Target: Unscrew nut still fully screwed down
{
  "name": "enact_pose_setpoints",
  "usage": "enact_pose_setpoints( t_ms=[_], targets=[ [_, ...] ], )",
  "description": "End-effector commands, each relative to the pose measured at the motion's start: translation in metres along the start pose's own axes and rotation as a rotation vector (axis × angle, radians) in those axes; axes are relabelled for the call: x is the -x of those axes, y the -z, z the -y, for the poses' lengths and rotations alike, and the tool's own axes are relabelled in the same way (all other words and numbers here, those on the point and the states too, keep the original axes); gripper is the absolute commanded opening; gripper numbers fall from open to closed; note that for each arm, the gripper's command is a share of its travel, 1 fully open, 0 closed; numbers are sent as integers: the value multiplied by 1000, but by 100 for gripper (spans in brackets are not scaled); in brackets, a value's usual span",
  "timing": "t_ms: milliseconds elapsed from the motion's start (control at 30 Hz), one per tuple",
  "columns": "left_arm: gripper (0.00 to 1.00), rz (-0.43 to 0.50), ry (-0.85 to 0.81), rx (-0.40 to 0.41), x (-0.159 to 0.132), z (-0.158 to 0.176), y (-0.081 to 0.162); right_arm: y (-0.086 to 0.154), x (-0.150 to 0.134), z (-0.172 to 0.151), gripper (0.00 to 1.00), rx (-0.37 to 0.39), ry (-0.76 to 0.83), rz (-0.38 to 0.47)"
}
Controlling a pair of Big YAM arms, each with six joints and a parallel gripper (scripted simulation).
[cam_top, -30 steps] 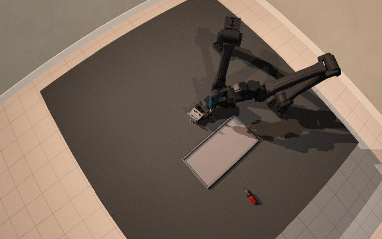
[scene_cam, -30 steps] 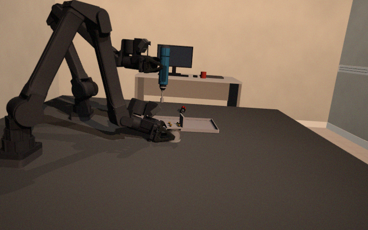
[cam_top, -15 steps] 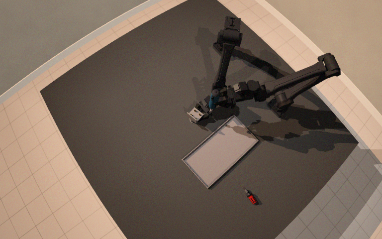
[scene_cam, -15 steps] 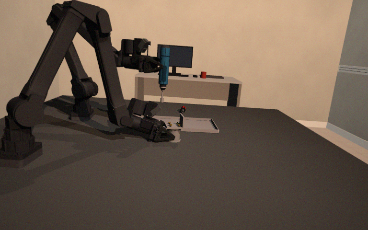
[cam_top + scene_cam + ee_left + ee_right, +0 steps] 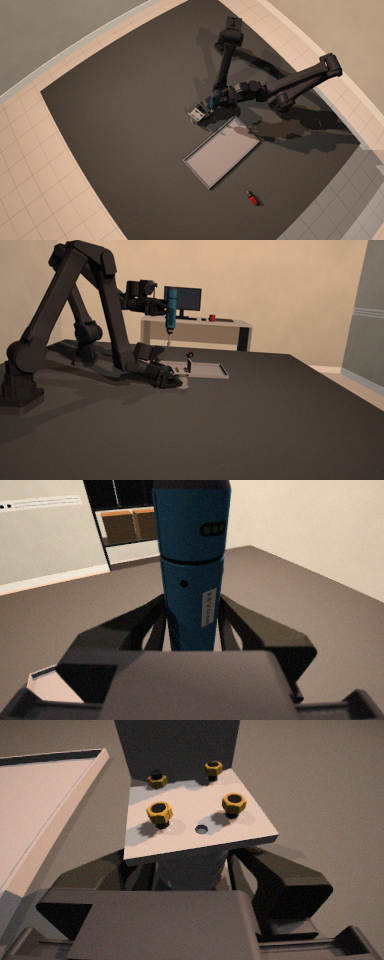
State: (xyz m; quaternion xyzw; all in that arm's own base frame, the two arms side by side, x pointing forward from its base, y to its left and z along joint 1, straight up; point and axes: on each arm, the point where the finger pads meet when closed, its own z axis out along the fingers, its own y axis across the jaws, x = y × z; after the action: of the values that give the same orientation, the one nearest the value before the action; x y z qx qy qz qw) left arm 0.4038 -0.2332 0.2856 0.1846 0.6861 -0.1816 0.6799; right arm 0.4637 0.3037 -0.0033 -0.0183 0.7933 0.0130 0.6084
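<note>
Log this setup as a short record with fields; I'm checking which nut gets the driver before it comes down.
target nut: far-left in the right wrist view, seated on the bracket
other nuts: three, raised on their studs
bracket: in place on the joint module
joint module: standing, held by the right gripper
nut driver: upright in the left gripper, above the bracket, touching no nut
tray: beside the module
</note>
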Motion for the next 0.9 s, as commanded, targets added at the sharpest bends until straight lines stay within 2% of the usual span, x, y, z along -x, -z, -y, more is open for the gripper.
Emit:
enact_pose_setpoints(
  t_ms=[0,867],
  targets=[
    [42,143,6,8,62,-5,-13,-3,10,-4,59,4,-18,19],
    [42,154,10,8,69,-5,-11,-3,10,-4,59,4,-18,19]
  ],
)
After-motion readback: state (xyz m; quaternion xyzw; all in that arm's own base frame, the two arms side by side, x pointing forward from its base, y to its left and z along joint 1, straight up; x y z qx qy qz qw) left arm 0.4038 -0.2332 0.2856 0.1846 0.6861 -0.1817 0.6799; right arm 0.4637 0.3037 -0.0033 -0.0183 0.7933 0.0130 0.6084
